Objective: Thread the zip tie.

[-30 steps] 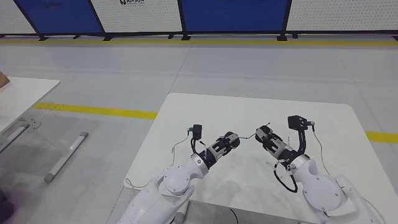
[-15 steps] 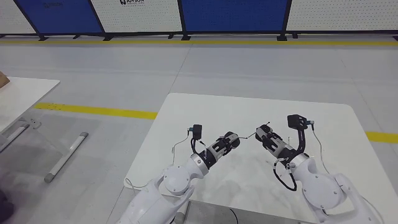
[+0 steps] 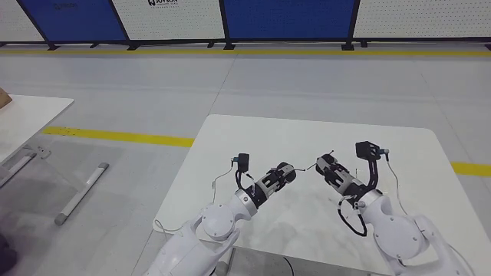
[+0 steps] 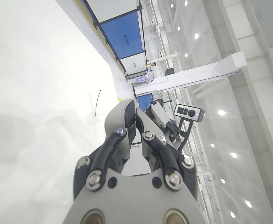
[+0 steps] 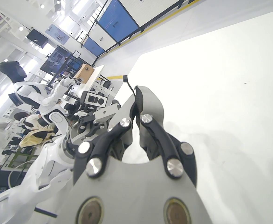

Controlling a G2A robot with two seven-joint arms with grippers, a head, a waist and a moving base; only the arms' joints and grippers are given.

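Note:
A thin black zip tie (image 3: 307, 169) reaches into the short gap between my two grippers above the white table (image 3: 307, 134). My right gripper (image 3: 322, 161) is shut on it. In the right wrist view the tie's square head (image 5: 124, 77) sticks out past the right gripper (image 5: 134, 94). My left gripper (image 3: 288, 172) faces it a few centimetres away. Its fingers (image 4: 124, 117) are pressed shut, and I cannot see whether anything is between them. Beside them another zip tie (image 4: 97, 102) shows against the table (image 4: 33, 71).
Both arms hover near the table's front half, with mostly bare surface (image 5: 220, 71) all around. A small dark speck (image 5: 245, 83) lies on the table. A second white table (image 3: 31, 115) stands off to the left across the floor.

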